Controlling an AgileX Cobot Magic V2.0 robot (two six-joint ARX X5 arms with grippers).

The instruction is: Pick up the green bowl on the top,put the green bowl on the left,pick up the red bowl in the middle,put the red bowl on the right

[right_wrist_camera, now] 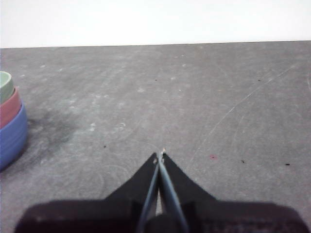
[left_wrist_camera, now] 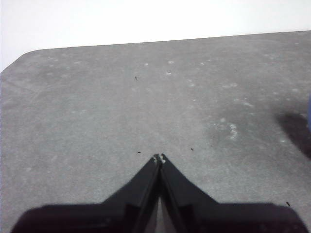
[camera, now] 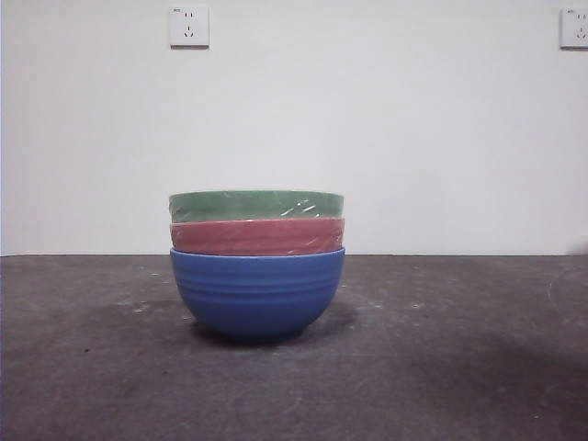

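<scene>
**Three bowls in a stack, both grippers waiting**

Close to each wrist camera, the left gripper (left_wrist_camera: 159, 158) and the right gripper (right_wrist_camera: 160, 156) both have their black jaws pressed together. They hold nothing and hang over the bare gray table (camera: 459, 367).

Farther off, in the middle of the table, stands the stack. The blue bowl (camera: 257, 294) is at the bottom. The red bowl (camera: 257, 236) sits inside it. The green bowl (camera: 256, 205) sits on top.

The bowls are round, shiny and smooth, with faint ridges on their sides. They fit snugly together. I think a shiny rim could slip out of the jaws. The red bowl might also stick and lift with the green one, then drop.

The table is dull, rough and scratched.
</scene>
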